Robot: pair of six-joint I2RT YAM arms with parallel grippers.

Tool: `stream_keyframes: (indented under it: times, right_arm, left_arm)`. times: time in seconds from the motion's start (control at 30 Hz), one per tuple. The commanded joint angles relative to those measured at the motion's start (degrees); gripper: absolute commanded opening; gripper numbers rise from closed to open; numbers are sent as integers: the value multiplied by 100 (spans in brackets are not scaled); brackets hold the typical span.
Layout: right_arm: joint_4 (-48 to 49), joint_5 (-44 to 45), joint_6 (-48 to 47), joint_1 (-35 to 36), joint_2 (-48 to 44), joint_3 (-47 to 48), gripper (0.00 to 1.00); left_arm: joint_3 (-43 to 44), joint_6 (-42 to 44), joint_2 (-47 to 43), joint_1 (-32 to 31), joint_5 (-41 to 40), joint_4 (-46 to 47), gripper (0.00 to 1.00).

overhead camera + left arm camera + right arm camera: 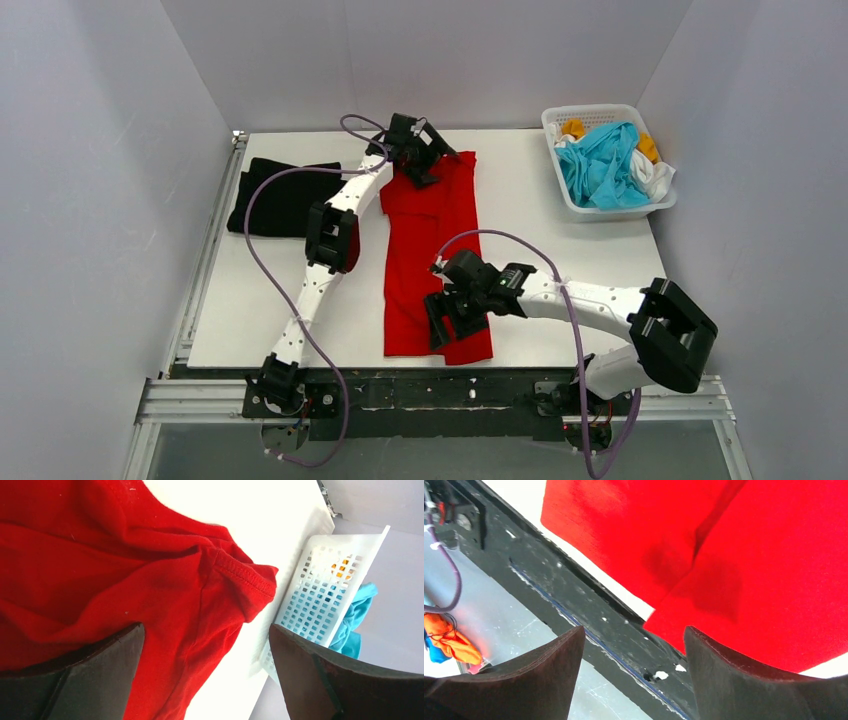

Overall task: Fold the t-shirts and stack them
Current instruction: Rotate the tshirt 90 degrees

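Note:
A bright red t-shirt (432, 250) lies folded into a long strip down the middle of the table. My left gripper (430, 160) is open over its far end, a sleeve hem (245, 575) ahead of the jaws. My right gripper (452, 325) is open over the near end, and the red hem corner (684, 605) lies beside the table's front edge. A black t-shirt (285, 197) lies folded at the left. Cyan (600, 165), white (655, 178) and orange-yellow (573, 128) shirts fill the basket.
The white lattice basket (610, 207) stands at the far right corner and shows in the left wrist view (320, 595). The black front rail (589, 610) runs along the table's near edge. Grey walls enclose the table on three sides.

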Motion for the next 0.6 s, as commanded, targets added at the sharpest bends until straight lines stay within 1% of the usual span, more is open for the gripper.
stream_keyframes:
  times: [0.0,0.13,0.23,0.37,0.47,0.5,0.57]
  right_arm:
    - [-372,325,-34,117,-4,504,80]
    - [-373,707,124,112,-444,515,81]
    - [-363,1131,396,110,-957,374,81]
    - [-381,2048,884,104,-1801,26,84]
    - [-543,2737,1515,48,-2433,-318,90]
    - [-623,2838,1710,-4,-2558,-405,93]
    - [-766,2872,1908,-159,-2740,-539,95]
  left_arm:
    - [-428,253,323,-137,-785,-650,98]
    - [-319,913,51,-109,-1656,-1525,98]
    - [-302,1064,-200,65,-1780,-1795,98]
    - [-235,1497,-764,183,-1482,-1758,98]
    - [-529,1861,-1336,221,-852,-1566,98]
    - [-602,1981,-1537,219,-645,-1627,98]
    - [-742,2185,-1942,224,-269,-1843,98]
